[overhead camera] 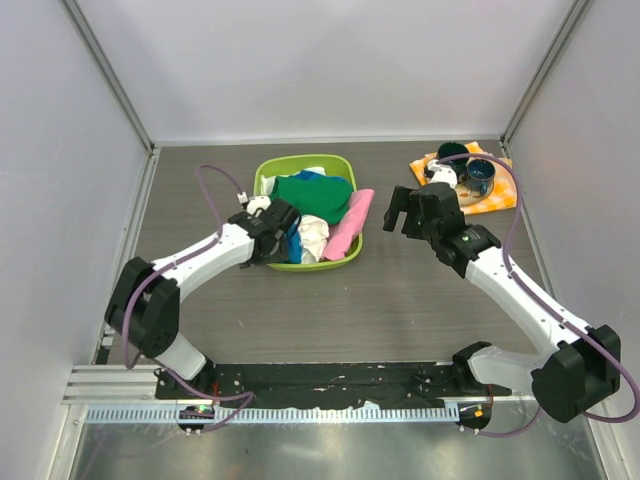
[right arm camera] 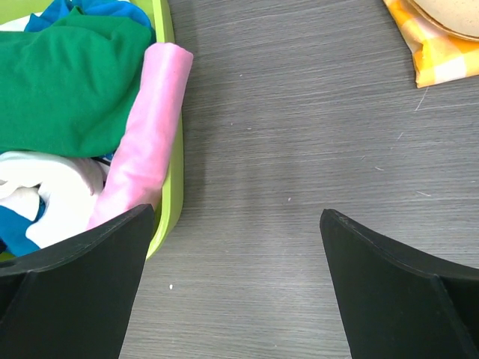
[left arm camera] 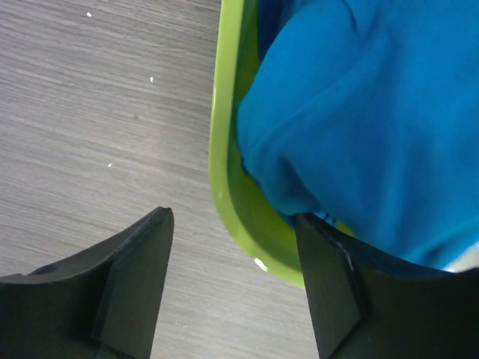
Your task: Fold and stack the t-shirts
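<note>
The t-shirts lie bunched in a lime-green basket (overhead camera: 300, 162): a large green one (overhead camera: 315, 195) on top, a pink one (overhead camera: 350, 225) draped over the right rim, a white one (overhead camera: 313, 235) and a blue one (overhead camera: 293, 245) at the front. My left gripper (overhead camera: 278, 238) is open at the basket's front left corner. In the left wrist view, this gripper (left arm camera: 233, 217) straddles the rim (left arm camera: 224, 112), one finger against the blue shirt (left arm camera: 359, 112). My right gripper (overhead camera: 402, 222) is open and empty over the table right of the basket. Its wrist view shows the green (right arm camera: 67, 90), pink (right arm camera: 146, 134) and white (right arm camera: 45, 187) shirts.
An orange-and-white checkered cloth (overhead camera: 495, 195) with dark mugs (overhead camera: 470, 170) on it lies at the back right; its corner shows in the right wrist view (right arm camera: 434, 52). Grey walls enclose the table on three sides. Bare dark wood lies in front of the basket.
</note>
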`<action>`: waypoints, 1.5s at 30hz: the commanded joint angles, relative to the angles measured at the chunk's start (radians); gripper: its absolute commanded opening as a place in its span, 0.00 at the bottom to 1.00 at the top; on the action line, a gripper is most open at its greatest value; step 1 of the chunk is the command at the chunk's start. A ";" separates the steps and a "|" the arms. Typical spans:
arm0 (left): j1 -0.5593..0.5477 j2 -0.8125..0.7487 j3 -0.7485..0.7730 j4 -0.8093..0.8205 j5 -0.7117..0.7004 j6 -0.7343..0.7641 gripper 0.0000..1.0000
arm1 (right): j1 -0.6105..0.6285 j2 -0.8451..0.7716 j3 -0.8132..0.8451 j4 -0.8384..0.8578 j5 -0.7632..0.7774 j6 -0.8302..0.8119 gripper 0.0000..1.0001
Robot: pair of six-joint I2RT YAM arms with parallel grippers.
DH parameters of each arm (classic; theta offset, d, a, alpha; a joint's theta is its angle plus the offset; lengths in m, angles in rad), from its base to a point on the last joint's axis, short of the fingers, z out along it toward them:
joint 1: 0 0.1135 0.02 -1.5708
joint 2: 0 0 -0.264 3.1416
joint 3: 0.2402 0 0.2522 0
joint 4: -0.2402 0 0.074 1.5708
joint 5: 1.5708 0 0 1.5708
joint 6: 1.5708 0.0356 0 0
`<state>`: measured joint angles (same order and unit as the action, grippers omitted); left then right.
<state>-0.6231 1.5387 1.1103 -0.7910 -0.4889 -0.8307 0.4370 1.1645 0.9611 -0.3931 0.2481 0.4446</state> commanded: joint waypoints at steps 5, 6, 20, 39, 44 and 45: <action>0.065 0.132 0.086 0.070 0.004 0.021 0.43 | 0.014 -0.054 -0.019 0.034 -0.006 -0.004 1.00; 0.085 0.136 0.092 0.067 0.004 0.024 0.25 | 0.016 -0.055 -0.022 0.033 -0.006 -0.004 1.00; 0.544 0.112 0.244 -0.080 0.078 0.203 0.00 | 0.049 -0.009 -0.021 0.076 -0.043 0.002 1.00; 0.830 0.491 0.468 -0.025 0.148 0.410 0.00 | 0.101 -0.043 -0.082 0.108 -0.058 0.003 1.00; 0.830 0.521 0.608 -0.037 0.092 0.465 0.01 | 0.109 -0.049 -0.113 0.129 -0.075 -0.003 0.99; 0.832 0.521 0.621 -0.054 0.070 0.472 0.03 | 0.117 -0.045 -0.114 0.132 -0.081 -0.001 1.00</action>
<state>0.2073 2.0258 1.6581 -0.8169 -0.2562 -0.4377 0.5362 1.1416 0.8551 -0.3195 0.1902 0.4442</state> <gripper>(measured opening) 0.142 0.996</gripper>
